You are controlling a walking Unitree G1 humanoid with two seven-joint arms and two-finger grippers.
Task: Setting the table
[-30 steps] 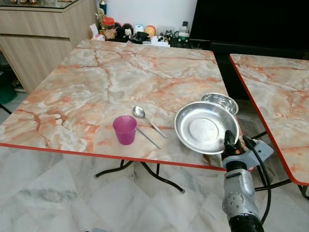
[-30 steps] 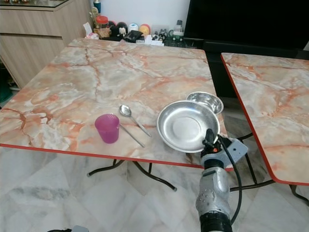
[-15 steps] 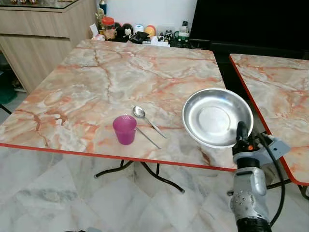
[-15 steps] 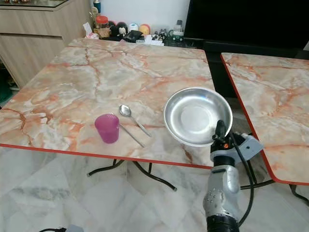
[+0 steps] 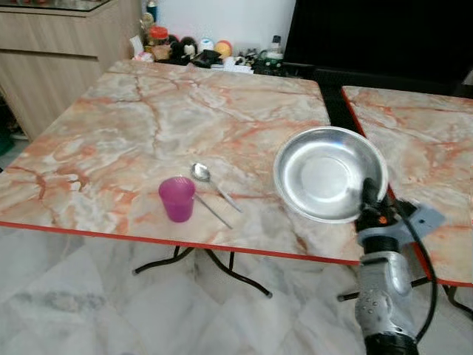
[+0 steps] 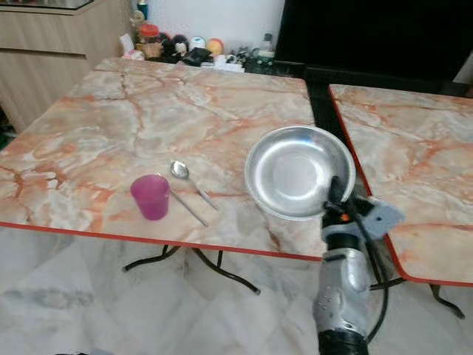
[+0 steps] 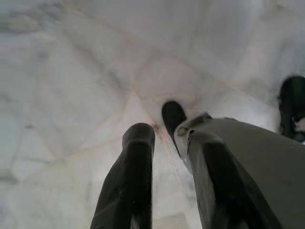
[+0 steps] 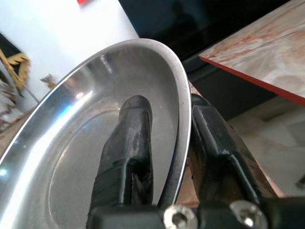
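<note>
1. Plate: round, shiny steel with a shallow dished centre, held tilted above the near right corner of the table.
2. Right arm rises from below, wrist about level, by the table's edge.
3. Right gripper: fingers closed on the plate's rim, one inside, one outside.
4. Left gripper: fingers slightly apart, holding nothing, over the floor.
</note>
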